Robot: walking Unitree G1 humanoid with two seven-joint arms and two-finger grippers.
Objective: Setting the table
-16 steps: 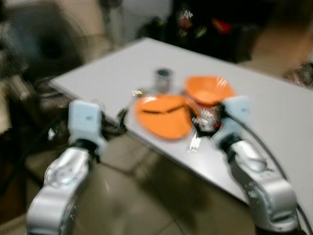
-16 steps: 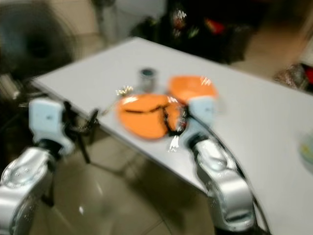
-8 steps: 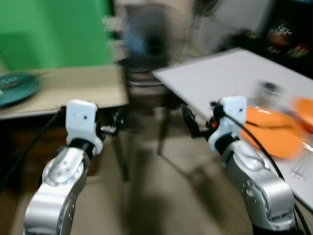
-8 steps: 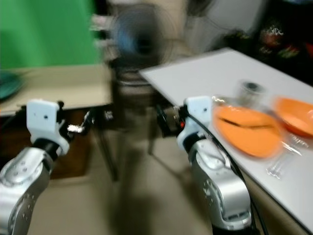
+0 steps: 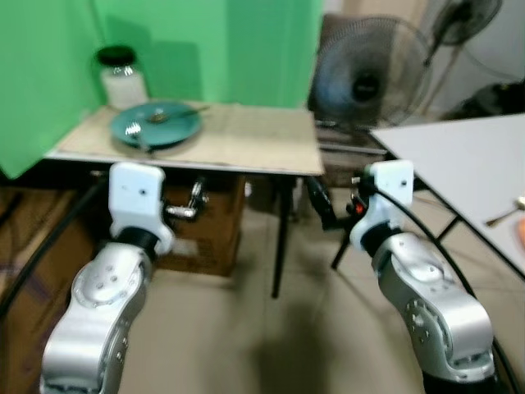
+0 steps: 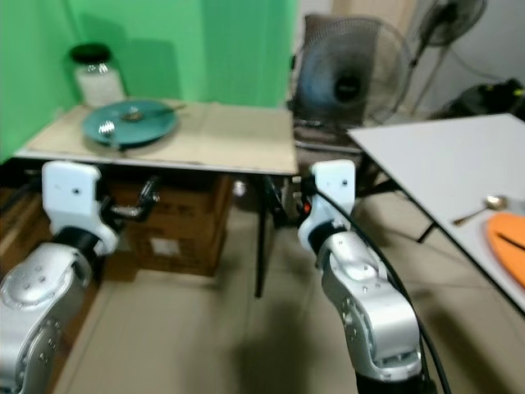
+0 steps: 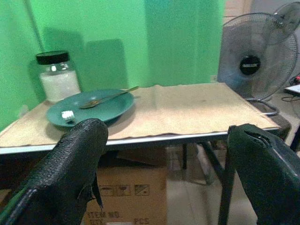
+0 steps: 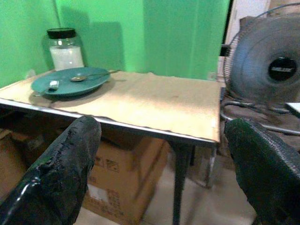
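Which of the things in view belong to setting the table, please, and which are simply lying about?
For the job: teal plate, spoon on it, white table, spoon there, orange plate.

Lying about: glass jar, floor fan, cardboard boxes.

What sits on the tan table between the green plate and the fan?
Nothing: from the green plate toward the fan, the tan table top is bare, as the right wrist view shows.
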